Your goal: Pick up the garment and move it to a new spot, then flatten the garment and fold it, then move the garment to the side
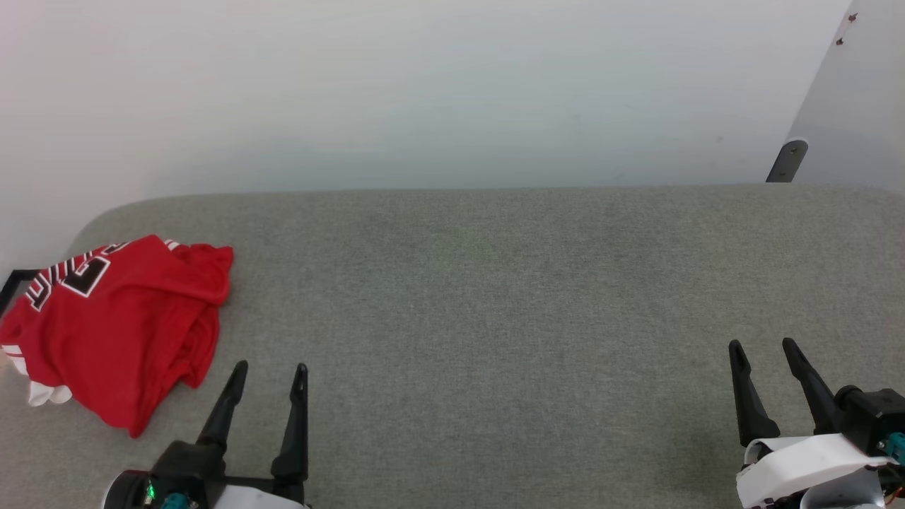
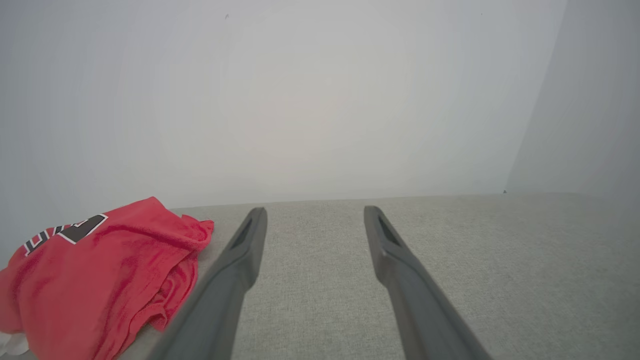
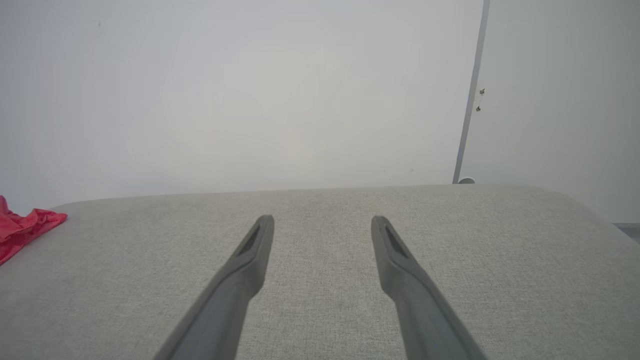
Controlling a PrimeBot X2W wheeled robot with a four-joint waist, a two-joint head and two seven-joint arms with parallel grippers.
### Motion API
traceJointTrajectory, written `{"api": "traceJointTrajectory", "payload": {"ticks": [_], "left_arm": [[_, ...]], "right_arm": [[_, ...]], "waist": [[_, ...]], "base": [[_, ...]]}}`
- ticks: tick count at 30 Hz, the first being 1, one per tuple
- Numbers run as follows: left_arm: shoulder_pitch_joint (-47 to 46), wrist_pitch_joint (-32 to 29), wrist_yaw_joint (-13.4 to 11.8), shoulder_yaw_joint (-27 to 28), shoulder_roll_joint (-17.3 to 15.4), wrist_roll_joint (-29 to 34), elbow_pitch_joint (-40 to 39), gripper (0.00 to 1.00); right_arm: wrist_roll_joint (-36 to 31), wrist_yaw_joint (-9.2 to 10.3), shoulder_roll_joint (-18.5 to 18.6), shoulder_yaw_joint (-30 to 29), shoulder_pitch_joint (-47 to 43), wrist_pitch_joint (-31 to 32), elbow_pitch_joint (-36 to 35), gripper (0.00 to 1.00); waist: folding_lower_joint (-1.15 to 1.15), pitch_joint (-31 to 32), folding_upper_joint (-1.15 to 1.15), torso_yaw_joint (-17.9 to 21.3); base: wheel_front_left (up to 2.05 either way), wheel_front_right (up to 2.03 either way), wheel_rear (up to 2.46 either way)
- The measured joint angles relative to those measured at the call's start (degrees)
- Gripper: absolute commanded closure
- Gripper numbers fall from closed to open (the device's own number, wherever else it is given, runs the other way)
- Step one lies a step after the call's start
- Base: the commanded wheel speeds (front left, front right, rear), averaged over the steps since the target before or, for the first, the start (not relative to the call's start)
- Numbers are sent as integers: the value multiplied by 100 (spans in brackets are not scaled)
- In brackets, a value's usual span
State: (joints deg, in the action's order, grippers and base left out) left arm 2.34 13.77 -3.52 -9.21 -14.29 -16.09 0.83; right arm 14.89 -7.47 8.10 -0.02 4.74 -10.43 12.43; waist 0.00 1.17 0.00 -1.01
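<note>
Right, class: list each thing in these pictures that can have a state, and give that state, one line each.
garment: bunched in a heap, not flat, lettering partly showing, ungripped.
left tool: open, empty, beside the garment.
right tool: open, empty, far from the garment.

— How does the garment [image 1: 120, 322] lie?
— Crumpled in a loose red heap, black white-edged lettering showing on top, a scrap of white sleeve with striped trim at its left edge.
— Where?
— At the left end of the grey worktop [image 1: 495, 283], near its rounded far corner.
</note>
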Motion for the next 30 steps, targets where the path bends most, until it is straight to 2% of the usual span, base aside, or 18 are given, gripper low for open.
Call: {"api": "traceJointTrajectory", "payload": {"ticks": [12, 21, 30], "left_arm": [[31, 136, 51, -1, -10, 415, -67, 0], [30, 136, 109, 75, 31, 396, -23, 0], [4, 129, 47, 305, 80, 193, 127, 0]], "right_arm": [[-447, 0, 54, 9, -14, -86, -26, 0], [-454, 0, 55, 4, -57, -66, -56, 0], [-443, 0, 135, 156, -68, -3, -67, 0]], "waist": [[0, 24, 0, -29], [0, 27, 0, -77], [0, 83, 0, -447]], "base": [[0, 0, 0], [0, 0, 0], [0, 0, 0]]}}
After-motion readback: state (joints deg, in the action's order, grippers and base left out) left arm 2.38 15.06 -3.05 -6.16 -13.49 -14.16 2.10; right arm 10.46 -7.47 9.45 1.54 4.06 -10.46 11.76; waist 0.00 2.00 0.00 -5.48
